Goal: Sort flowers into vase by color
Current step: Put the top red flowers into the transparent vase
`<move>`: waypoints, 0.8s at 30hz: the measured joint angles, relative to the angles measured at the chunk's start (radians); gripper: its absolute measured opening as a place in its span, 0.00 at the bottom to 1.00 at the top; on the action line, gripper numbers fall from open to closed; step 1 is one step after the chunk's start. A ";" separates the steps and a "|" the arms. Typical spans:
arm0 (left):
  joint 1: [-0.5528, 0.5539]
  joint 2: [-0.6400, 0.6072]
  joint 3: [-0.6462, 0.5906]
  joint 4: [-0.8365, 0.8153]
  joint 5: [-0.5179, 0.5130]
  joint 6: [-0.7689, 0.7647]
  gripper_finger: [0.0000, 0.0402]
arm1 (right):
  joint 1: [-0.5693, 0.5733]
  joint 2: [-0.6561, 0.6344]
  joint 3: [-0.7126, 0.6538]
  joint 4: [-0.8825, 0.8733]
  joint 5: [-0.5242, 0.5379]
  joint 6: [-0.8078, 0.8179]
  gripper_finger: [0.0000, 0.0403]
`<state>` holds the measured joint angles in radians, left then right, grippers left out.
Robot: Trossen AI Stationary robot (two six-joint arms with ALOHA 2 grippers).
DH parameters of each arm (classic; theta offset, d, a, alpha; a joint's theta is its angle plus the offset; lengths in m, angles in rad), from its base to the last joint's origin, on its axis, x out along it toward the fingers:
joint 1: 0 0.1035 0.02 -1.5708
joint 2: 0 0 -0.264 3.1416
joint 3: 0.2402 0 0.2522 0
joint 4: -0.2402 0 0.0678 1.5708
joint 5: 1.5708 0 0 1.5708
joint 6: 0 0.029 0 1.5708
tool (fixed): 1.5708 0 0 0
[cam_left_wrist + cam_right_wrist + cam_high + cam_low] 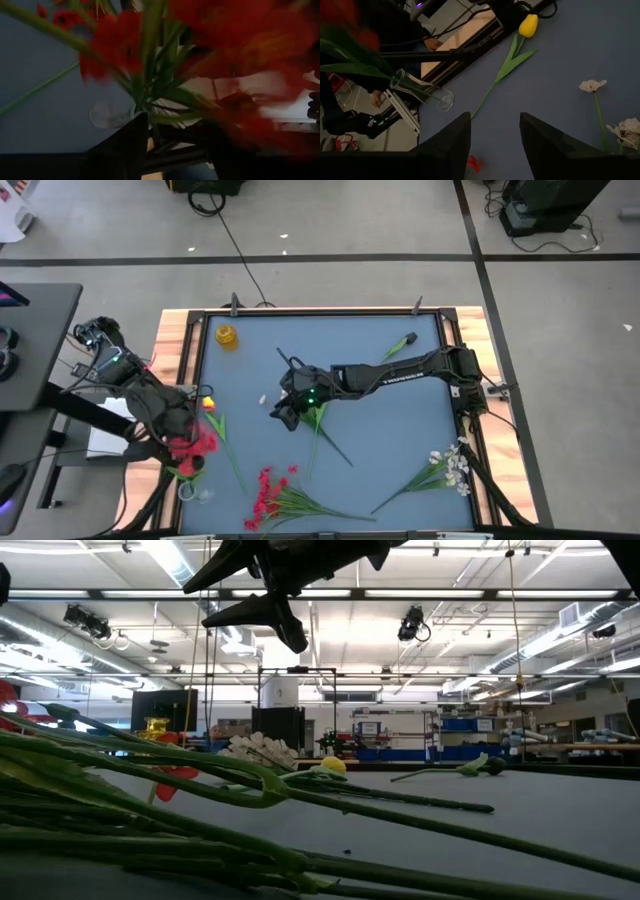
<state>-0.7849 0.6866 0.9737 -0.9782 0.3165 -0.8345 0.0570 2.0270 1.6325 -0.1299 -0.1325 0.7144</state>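
Note:
My left gripper [183,442] is at the table's near left corner, opening around a bunch of red flowers [198,440] whose green stems run down into a clear glass vase [190,485] [422,91]. My right gripper [284,412] [492,145] hovers open above mid-table, over loose green stems [322,432]. A yellow tulip [208,403] [529,25] lies flat on the mat left of it. More red flowers [268,495] lie at the near edge and white flowers [450,465] at the near right. A small yellow vase [227,335] stands at the far left. My left gripper is letting go of the red flowers' bundled green stems [150,112], just below the blossoms, which blur across the left wrist view and hide one finger. The stems pass beside the visible finger [131,142]. The bunch is released, its lower stems reaching into the clear vase [109,115].
A single green sprig [400,345] lies near the far right corner. The blue mat is framed by black metal rails. A monitor and cables sit off the table's left side. Open mat lies between the right gripper and the white flowers.

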 joint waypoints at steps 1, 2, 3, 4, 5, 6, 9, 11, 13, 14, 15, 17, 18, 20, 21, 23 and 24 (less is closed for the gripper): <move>0.000 0.000 0.000 -0.001 0.002 -0.010 0.51 | 0.000 0.000 0.000 0.000 0.000 0.000 0.44; 0.000 0.000 0.000 -0.004 0.004 -0.018 0.52 | 0.000 0.000 0.000 0.000 0.000 0.000 0.44; 0.000 -0.001 0.000 -0.011 0.004 -0.025 0.53 | 0.000 0.000 0.000 0.000 0.000 0.000 0.44; 0.000 -0.001 0.000 -0.021 0.003 -0.030 0.55 | 0.000 0.000 0.000 0.000 0.000 -0.001 0.44; 0.000 -0.001 0.000 -0.036 0.003 -0.033 0.56 | 0.000 0.000 0.000 0.000 0.000 -0.001 0.44; 0.000 -0.002 0.000 -0.059 0.004 -0.034 0.57 | 0.000 0.000 0.000 -0.001 0.001 -0.001 0.44; 0.000 -0.010 0.000 -0.171 0.027 -0.043 0.58 | 0.000 -0.002 0.000 -0.047 0.058 0.042 0.44; 0.000 -0.025 0.000 -0.242 0.013 -0.068 0.58 | 0.000 -0.002 0.000 -0.121 0.101 0.094 0.44; 0.000 -0.050 0.000 -0.296 -0.030 -0.098 0.58 | -0.001 -0.002 0.000 -0.212 0.143 0.121 0.44; 0.000 -0.063 0.000 -0.319 -0.058 -0.112 0.58 | -0.001 -0.002 0.000 -0.252 0.162 0.126 0.44; 0.000 -0.077 0.000 -0.336 -0.094 -0.123 0.58 | -0.001 -0.002 0.000 -0.286 0.177 0.134 0.44; 0.000 -0.103 0.001 -0.350 -0.160 -0.150 0.58 | -0.002 -0.002 0.000 -0.346 0.200 0.169 0.44; 0.000 -0.114 0.001 -0.348 -0.194 -0.162 0.58 | -0.002 -0.002 0.000 -0.374 0.204 0.189 0.44; 0.000 -0.130 0.002 -0.331 -0.236 -0.187 0.58 | -0.002 -0.002 0.000 -0.412 0.209 0.223 0.44; 0.000 -0.135 0.002 -0.312 -0.249 -0.191 0.58 | -0.002 -0.002 0.000 -0.418 0.208 0.225 0.44; 0.000 -0.138 0.002 -0.293 -0.266 -0.206 0.58 | -0.001 -0.002 0.000 -0.418 0.209 0.226 0.44; 0.000 -0.138 0.002 -0.293 -0.270 -0.215 0.58 | 0.000 -0.002 0.000 -0.421 0.209 0.228 0.44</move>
<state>-0.7849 0.5488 0.9756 -1.2714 0.0463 -1.0493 0.0570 2.0251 1.6321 -0.5510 0.0763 0.9423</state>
